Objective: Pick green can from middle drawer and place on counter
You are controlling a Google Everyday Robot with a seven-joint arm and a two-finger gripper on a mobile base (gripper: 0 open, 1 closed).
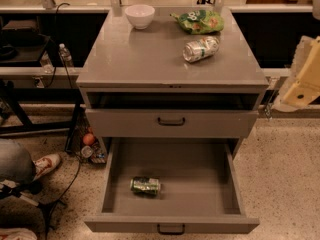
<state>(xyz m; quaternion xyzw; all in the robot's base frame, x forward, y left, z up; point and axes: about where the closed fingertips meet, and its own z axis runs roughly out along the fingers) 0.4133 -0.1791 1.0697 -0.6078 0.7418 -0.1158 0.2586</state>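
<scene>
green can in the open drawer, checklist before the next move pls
1. Middle drawer pulled out far enough to reach in: ok.
2. Green can in view, lying on its side near the drawer's front left, nothing on top of it: ok.
3. Claw lined up above the green can: not ok; it is at the right edge of the view, beside the cabinet.
4. Bare spot on the counter for setting down: ok, front left is bare.
5. Counter items away from that spot: ok; the white bowl, chip bag and pale can sit toward the back and right.
</scene>
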